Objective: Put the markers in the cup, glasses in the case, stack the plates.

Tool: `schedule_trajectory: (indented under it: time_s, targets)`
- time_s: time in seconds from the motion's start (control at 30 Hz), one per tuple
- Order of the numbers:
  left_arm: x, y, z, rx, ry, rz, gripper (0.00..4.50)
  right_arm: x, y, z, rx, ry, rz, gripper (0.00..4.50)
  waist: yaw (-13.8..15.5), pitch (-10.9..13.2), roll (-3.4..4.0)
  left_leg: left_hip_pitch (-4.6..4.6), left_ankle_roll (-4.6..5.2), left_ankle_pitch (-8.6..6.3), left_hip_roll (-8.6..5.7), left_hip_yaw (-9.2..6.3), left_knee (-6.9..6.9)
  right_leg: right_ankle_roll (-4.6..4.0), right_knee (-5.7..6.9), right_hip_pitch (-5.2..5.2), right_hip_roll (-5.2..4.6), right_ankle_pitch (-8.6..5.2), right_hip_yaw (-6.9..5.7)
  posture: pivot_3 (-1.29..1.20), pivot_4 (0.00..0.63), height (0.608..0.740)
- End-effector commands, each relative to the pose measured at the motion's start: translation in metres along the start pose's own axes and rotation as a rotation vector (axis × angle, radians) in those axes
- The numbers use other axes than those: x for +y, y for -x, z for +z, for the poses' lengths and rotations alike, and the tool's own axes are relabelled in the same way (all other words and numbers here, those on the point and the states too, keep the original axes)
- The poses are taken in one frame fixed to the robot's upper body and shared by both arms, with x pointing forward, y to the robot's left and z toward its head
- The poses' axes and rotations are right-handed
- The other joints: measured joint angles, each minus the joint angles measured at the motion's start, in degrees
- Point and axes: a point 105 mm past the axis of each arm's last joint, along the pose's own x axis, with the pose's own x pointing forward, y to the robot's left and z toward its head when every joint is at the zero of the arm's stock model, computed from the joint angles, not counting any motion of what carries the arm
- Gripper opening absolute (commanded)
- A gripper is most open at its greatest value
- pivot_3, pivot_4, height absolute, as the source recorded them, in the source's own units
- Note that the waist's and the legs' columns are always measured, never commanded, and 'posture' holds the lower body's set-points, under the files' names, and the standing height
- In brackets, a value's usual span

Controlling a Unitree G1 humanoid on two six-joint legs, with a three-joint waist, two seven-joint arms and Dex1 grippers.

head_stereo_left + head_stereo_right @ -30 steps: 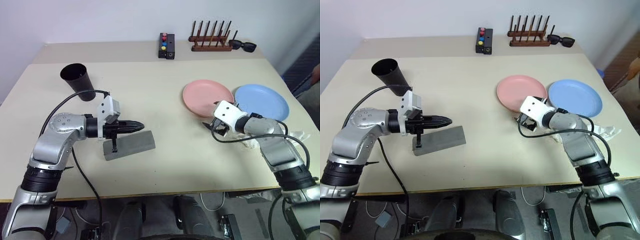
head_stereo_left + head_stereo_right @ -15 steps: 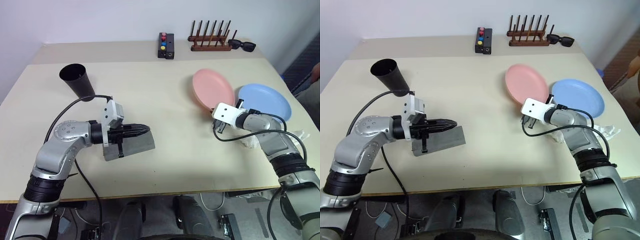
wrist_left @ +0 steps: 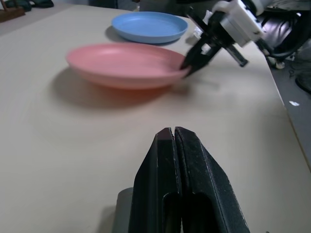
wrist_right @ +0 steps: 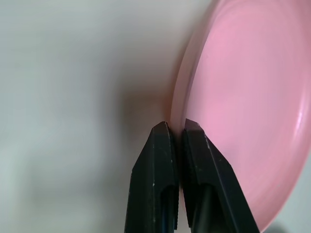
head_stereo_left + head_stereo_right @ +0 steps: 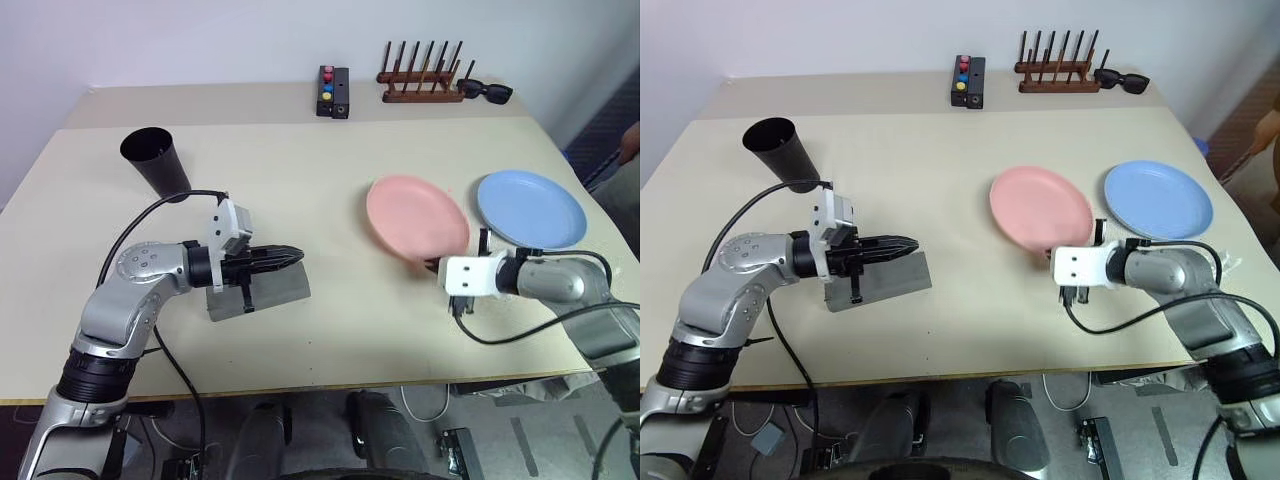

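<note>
My right gripper [image 5: 432, 265] is shut on the near rim of the pale pink plate [image 5: 415, 213], which hangs roughly level just above the table; the right wrist view shows both fingers [image 4: 154, 155] pinching that rim. To its right the light blue plate [image 5: 530, 207] lies flat on the table. My left gripper [image 5: 295, 257] is shut with nothing in it and hovers over the closed grey case [image 5: 272, 291]. At the far left stands the black cup [image 5: 155, 160], upright. The markers and the glasses are at the table's far edge.
Along the table's [image 5: 330, 330] far edge sit a black box with coloured markers in it, a wooden peg rack [image 5: 420, 85] and black sunglasses [image 5: 487, 92]. A gap of bare table separates the case from the pink plate.
The right gripper shut on the pink plate's rim, tipped it up, then drew it back toward the table's near edge, where it is level again. The left arm has hardly moved.
</note>
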Motion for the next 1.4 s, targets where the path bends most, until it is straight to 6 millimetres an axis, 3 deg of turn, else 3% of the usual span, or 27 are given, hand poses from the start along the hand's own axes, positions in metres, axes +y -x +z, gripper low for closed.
schedule_trajectory:
  time_s: [0.03, 0.17, 0.3, 0.37, 0.43, 0.5, 0.7, 0.8, 0.93, 1.07, 1.2, 1.3, 1.4]
  targets:
    - [0.000, -0.003, 0.008, -0.017, -0.049, -0.014, 0.00, -0.011, 0.012, 0.016, -0.043, -0.007, -0.035, 1.51, 0.0, 0.0, 0.00, 0.00, 0.00, 0.00, 0.00, 0.01, 0.00, 0.00, 0.00, 0.00, 0.00, 0.00, 0.01, 0.00, 0.150, 0.735]
    - [-0.001, -0.005, 0.007, -0.018, -0.050, -0.018, 0.00, -0.013, 0.024, 0.021, -0.048, -0.013, -0.052, 3.48, 0.2, 0.0, 0.00, 0.00, 0.00, 0.00, 0.01, 0.00, 0.00, 0.00, -0.01, 0.00, -0.01, 0.00, 0.01, 0.00, 0.150, 0.735]
    - [-0.001, -0.003, 0.007, -0.017, -0.051, -0.016, 0.00, -0.027, 0.046, 0.032, -0.128, -0.200, -0.112, 3.48, 0.4, 0.0, 0.00, 0.00, 0.00, 0.00, 0.03, 0.00, 0.01, 0.00, -0.01, 0.02, -0.02, 0.00, 0.01, 0.00, 0.150, 0.735]
    - [0.000, -0.002, 0.008, -0.024, -0.049, -0.010, 0.00, -0.044, 0.056, 0.023, -0.107, -0.262, -0.200, 3.48, 0.3, 0.0, 0.00, 0.00, 0.00, 0.00, 0.05, 0.00, 0.02, 0.00, -0.01, 0.02, -0.02, 0.00, 0.01, 0.00, 0.150, 0.735]
    - [0.001, -0.002, 0.010, -0.034, -0.049, -0.005, 0.00, -0.059, 0.064, 0.000, -0.007, -0.295, -0.290, 3.48, 0.3, 0.0, 0.00, 0.01, 0.00, 0.00, 0.05, 0.02, 0.04, 0.00, -0.02, 0.04, -0.01, 0.00, 0.01, 0.00, 0.150, 0.735]
    - [0.001, -0.005, 0.014, -0.049, -0.049, -0.005, 0.00, -0.068, 0.073, -0.045, 0.183, -0.318, -0.383, 3.48, 0.4, 0.0, 0.00, 0.04, 0.00, 0.00, 0.04, 0.03, 0.04, 0.00, -0.02, 0.07, -0.01, 0.00, 0.01, 0.00, 0.150, 0.735]
    - [0.002, -0.009, 0.014, -0.054, -0.054, -0.009, 0.00, -0.065, 0.067, -0.113, 0.359, -0.411, -0.471, 3.48, 1.1, 0.0, 0.02, 0.06, 0.00, 0.00, 0.00, 0.11, 0.00, -0.01, -0.06, 0.06, -0.01, 0.00, 0.04, 0.00, 0.150, 0.735]
    - [0.003, -0.009, 0.016, -0.059, -0.055, -0.007, 0.00, -0.063, 0.063, -0.132, 0.399, -0.429, -0.486, 3.48, 1.2, 0.0, 0.06, 0.08, 0.00, 0.00, 0.00, 0.14, 0.00, -0.01, -0.04, 0.06, 0.00, 0.00, 0.07, 0.00, 0.150, 0.735]
    - [0.003, -0.008, 0.016, -0.060, -0.055, -0.002, 0.00, -0.058, 0.049, -0.135, 0.374, -0.427, -0.439, 3.48, 1.0, 0.0, 0.09, 0.08, 0.00, 0.00, -0.01, 0.15, 0.00, -0.01, -0.05, 0.06, -0.01, 0.00, 0.09, 0.00, 0.150, 0.735]
    - [0.003, -0.008, 0.016, -0.062, -0.056, 0.006, 0.00, -0.057, 0.040, -0.133, 0.356, -0.408, -0.428, 2.21, 1.0, 0.0, 0.10, 0.09, 0.00, 0.00, 0.00, 0.14, 0.00, 0.00, -0.04, 0.06, 0.00, 0.00, 0.10, 0.00, 0.150, 0.735]
    - [0.003, -0.008, 0.016, -0.063, -0.056, 0.012, 0.00, -0.057, 0.038, -0.128, 0.346, -0.376, -0.430, 0.03, 1.1, 0.0, 0.10, 0.09, 0.00, 0.00, -0.01, 0.14, 0.01, 0.00, -0.04, 0.06, -0.01, 0.01, 0.10, 0.00, 0.150, 0.735]
    - [0.003, -0.008, 0.015, -0.064, -0.057, 0.020, 0.00, -0.062, 0.042, -0.120, 0.349, -0.302, -0.452, 0.03, 1.2, 0.0, 0.10, 0.08, 0.00, 0.00, -0.01, 0.13, 0.00, 0.00, -0.04, 0.06, -0.01, 0.01, 0.10, 0.00, 0.150, 0.735]
    - [0.010, -0.008, 0.015, -0.067, -0.071, 0.060, 0.00, -0.077, 0.048, -0.101, 0.318, -0.183, -0.490, 0.03, 1.2, 0.0, 0.14, 0.08, 0.00, 0.00, -0.01, 0.13, 0.00, 0.00, -0.04, 0.06, 0.00, 0.00, 0.10, 0.00, 0.150, 0.735]
